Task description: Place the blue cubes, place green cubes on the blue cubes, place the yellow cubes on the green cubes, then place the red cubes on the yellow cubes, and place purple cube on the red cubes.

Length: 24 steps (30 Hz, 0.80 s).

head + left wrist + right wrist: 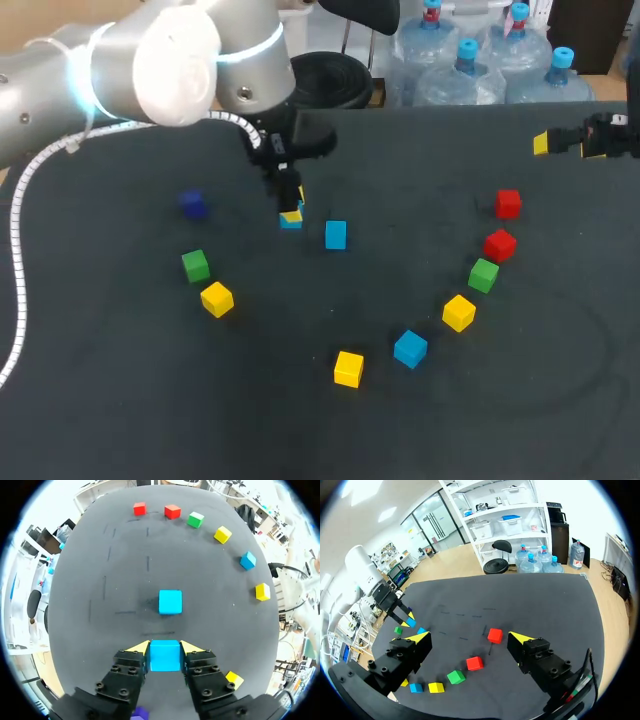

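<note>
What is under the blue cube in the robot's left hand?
Only black table shows around the cube in the left hand. It hangs clear above the table, touching nothing below.

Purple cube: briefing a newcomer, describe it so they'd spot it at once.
Start at the left gripper. To its left stand three cubes: yellow cube, green cube, then the purple cube farthest from me. It alone is dark purple.
</note>
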Available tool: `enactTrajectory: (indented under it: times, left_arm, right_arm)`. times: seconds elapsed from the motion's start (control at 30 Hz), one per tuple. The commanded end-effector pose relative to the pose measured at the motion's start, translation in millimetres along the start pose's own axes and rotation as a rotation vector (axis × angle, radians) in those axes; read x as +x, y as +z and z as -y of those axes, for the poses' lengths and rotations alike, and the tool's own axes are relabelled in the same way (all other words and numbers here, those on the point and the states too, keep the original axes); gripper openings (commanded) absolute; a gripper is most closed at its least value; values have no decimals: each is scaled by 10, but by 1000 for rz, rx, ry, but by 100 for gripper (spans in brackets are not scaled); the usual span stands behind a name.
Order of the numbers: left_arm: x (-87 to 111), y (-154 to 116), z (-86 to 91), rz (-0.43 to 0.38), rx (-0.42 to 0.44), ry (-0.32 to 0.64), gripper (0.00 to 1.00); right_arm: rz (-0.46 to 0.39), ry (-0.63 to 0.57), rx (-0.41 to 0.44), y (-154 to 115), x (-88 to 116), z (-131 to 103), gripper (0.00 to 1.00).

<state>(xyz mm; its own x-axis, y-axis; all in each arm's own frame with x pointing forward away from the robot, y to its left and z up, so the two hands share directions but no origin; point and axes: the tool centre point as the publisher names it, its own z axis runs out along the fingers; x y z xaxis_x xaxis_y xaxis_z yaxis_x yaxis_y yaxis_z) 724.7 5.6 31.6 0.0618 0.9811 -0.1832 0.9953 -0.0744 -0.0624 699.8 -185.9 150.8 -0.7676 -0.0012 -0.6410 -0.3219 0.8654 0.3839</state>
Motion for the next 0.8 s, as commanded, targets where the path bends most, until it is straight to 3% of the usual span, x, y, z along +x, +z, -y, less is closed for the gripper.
enactTrajectory:
  times: [0.03, 0.8]
  left_arm:
    - [-53, 39, 29, 0, -2, -3, 0]
    - [-157, 189, 107, 1, 23, -26, 0]
  right_arm:
    - [1, 0, 3, 1, 2, -7, 100]
    - [1, 0, 3, 1, 2, -7, 100]
